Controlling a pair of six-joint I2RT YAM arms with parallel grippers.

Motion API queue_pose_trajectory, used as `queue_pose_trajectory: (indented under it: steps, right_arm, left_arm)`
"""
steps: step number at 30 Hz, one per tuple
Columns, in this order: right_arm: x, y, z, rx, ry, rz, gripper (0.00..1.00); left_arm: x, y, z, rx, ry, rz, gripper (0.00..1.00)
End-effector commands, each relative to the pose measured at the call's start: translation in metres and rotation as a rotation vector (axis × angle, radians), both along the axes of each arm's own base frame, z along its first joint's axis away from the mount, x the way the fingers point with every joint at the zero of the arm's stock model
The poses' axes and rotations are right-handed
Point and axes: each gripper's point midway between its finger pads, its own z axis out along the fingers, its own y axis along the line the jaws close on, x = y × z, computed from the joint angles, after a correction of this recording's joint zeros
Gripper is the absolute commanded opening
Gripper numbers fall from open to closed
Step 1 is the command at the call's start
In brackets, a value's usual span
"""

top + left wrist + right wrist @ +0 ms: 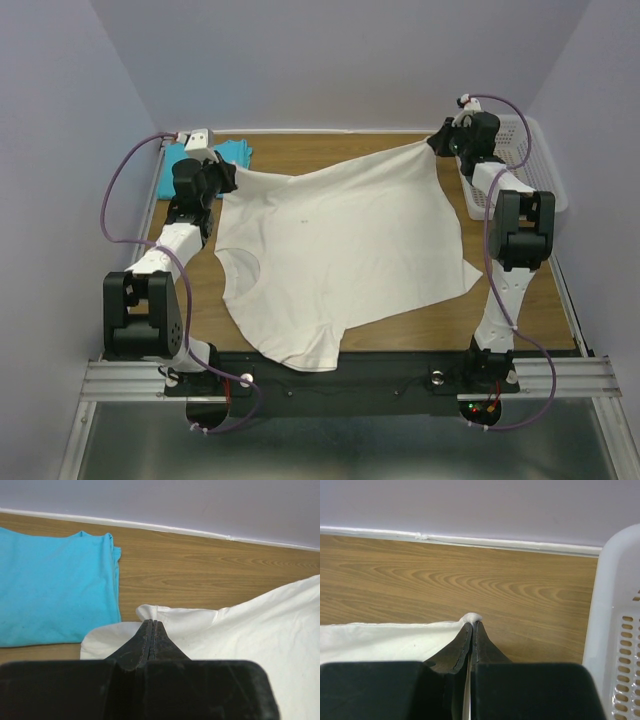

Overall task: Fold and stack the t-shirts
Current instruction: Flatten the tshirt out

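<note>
The cream t-shirt (340, 250) lies spread across the middle of the table, its hem at the far side and its collar near the front. My left gripper (226, 180) is shut on its far left corner; in the left wrist view (151, 622) the cloth (260, 625) bunches around the closed tips. My right gripper (438, 142) is shut on the far right corner, lifted off the table; the right wrist view (472, 623) shows a tuft of cloth (380, 640) pinched between the tips. The turquoise t-shirt (228, 152) lies folded at the far left; it also shows in the left wrist view (50, 590).
A white perforated basket (530, 170) stands at the far right edge, close beside my right arm; its wall shows in the right wrist view (615, 625). The back wall runs just beyond both grippers. Bare wood (520, 310) shows at the front right.
</note>
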Motion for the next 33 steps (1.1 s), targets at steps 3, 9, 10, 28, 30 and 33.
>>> queue_pose_trajectory:
  steps: [3,9,10,28,30,33]
  right_arm:
    - [0.006,-0.004,0.069,-0.026,-0.225,0.049,0.01]
    - [0.0,-0.003,0.072,-0.04,-0.263,0.087,0.01]
    - [0.0,-0.003,0.072,-0.038,-0.265,0.091,0.01]
    - [-0.01,0.012,0.06,-0.029,-0.256,0.206,0.01]
    - [-0.009,0.008,0.061,-0.038,-0.258,0.184,0.01]
    - [-0.007,0.003,0.064,-0.044,-0.264,0.163,0.01]
  left_arm:
    - [-0.011,0.003,0.036,0.039,-0.097,-0.015,0.0]
    - [-0.025,0.002,0.041,0.053,-0.106,-0.023,0.0]
    - [-0.026,0.002,0.042,0.053,-0.108,-0.028,0.0]
    - [-0.039,-0.006,0.016,0.035,-0.014,-0.069,0.0]
    - [-0.037,-0.005,0.014,0.033,-0.008,-0.063,0.0]
    - [-0.033,-0.005,0.012,0.032,0.0,-0.061,0.0]
